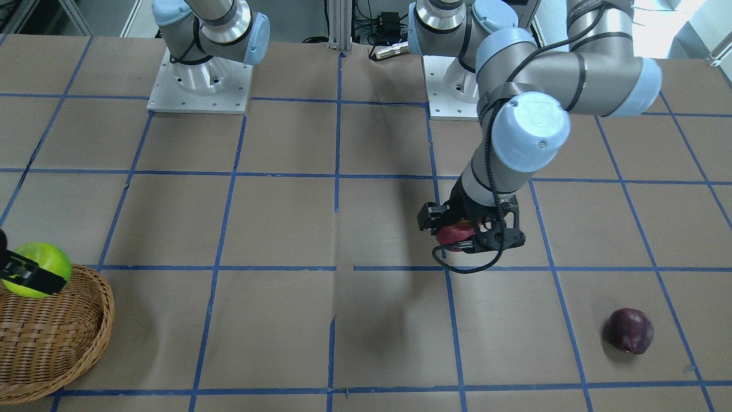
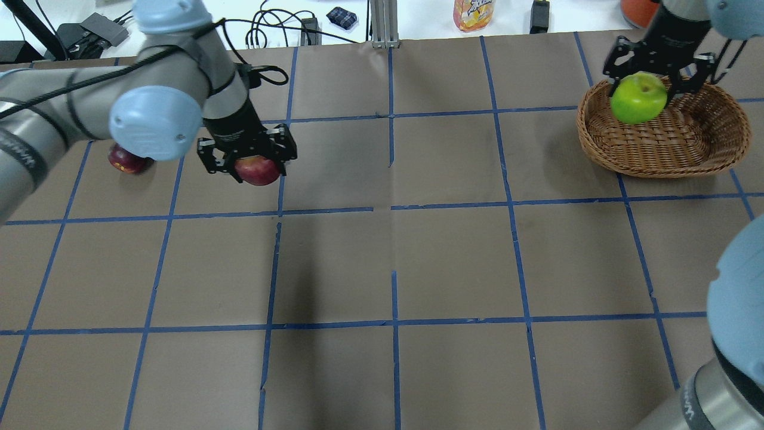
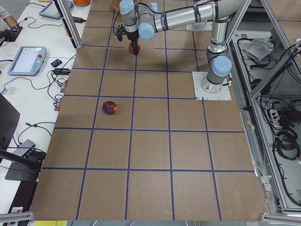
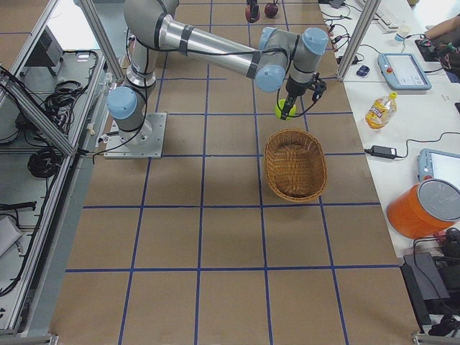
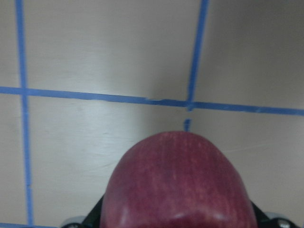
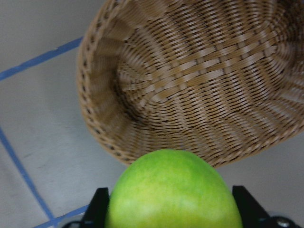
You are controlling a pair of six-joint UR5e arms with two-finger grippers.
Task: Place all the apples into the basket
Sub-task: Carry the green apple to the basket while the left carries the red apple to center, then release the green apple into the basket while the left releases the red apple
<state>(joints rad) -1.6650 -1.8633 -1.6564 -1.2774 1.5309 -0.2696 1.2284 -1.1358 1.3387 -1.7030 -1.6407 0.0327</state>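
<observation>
My left gripper (image 2: 250,162) is shut on the red apple (image 2: 258,171) and holds it above the table; the left wrist view shows this apple (image 5: 178,185) over a blue tape crossing. The dark maroon apple (image 2: 126,160) lies on the table well to its left, partly hidden by the left arm, and shows clear of the arm in the front view (image 1: 629,331). My right gripper (image 2: 649,83) is shut on the yellow-green apple (image 2: 638,98), hanging over the near rim of the wicker basket (image 2: 656,170). In the right wrist view the green apple (image 6: 173,194) sits at the edge of the basket (image 6: 199,85), whose inside holds nothing.
The brown table is marked with a blue tape grid. The two arm bases (image 1: 200,80) stand at the robot's edge. A juice bottle (image 2: 473,13), cables and tablets lie on the bench past the far edge. An orange container (image 4: 424,208) stands near the basket's end.
</observation>
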